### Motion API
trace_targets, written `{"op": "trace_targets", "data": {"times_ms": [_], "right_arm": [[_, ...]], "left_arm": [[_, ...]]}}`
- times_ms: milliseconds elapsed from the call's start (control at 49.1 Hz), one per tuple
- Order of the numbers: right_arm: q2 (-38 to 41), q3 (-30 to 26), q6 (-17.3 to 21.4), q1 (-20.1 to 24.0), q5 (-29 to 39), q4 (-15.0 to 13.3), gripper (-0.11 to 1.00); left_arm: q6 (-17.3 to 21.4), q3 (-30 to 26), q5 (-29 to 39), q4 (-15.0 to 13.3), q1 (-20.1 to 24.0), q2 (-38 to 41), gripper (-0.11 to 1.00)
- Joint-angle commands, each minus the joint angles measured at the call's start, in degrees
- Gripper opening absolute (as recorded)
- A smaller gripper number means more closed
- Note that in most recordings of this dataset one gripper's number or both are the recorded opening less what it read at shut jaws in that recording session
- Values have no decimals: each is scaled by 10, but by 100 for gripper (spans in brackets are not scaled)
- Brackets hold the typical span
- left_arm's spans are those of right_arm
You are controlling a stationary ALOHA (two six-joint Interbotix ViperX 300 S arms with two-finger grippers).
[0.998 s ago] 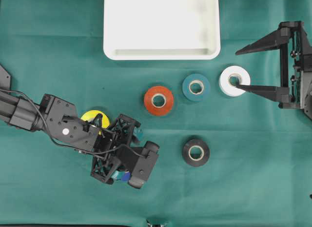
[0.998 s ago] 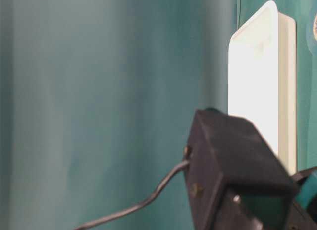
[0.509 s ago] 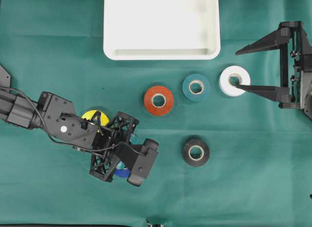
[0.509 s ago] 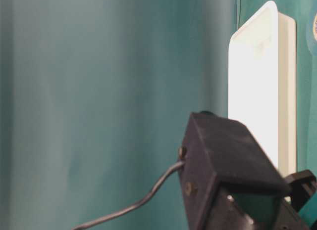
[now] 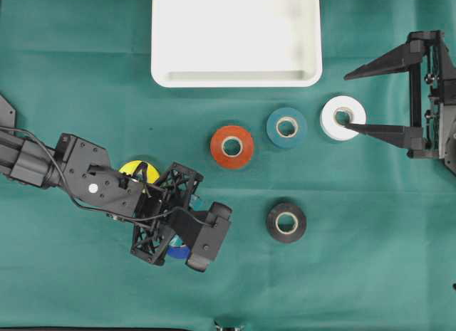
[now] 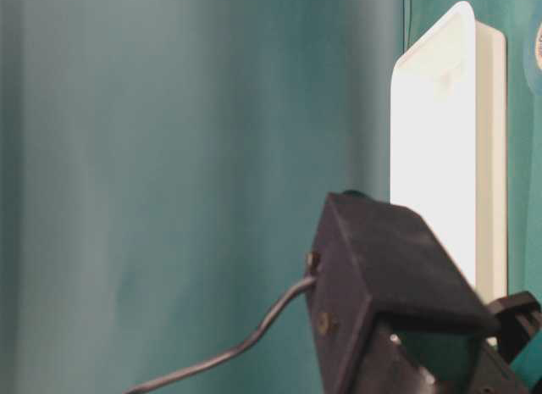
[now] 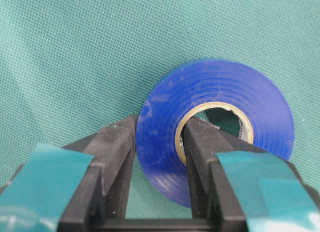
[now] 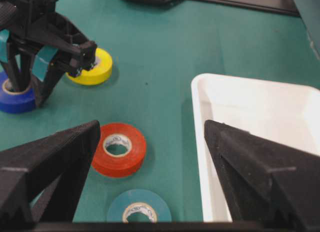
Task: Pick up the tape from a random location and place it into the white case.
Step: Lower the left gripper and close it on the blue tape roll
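Left end effector (image 7: 159, 142) has just closed on the blue tape (image 7: 215, 134), one finger inside the hole; lifting toward the white case (image 5: 236, 78) comes next; right end effector (image 5: 349, 100) waits wide open.

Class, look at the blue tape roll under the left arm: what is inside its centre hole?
One finger of the left claw sits inside the hole of the blue tape roll, with green cloth showing past it. The cloth directly beneath the roll is covered.

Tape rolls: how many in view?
6. Yellow and blue by the left arm, blue in its pincer; red, teal, white, black mid-table. None visibly hidden.
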Motion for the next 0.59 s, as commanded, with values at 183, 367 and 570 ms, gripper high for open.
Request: {"op": "trace_targets", "data": {"times_ms": [183, 367, 570], "right_arm": [[1, -13, 0, -1, 4, 0, 92], [0, -15, 0, 0, 5, 0, 92], [-1, -17, 0, -1, 11, 0, 92]], "left_arm": [[0, -13, 7, -2, -2, -47, 24], [0, -30, 48, -3, -4, -84, 24], [0, -68, 132, -2, -4, -127, 24]]}}
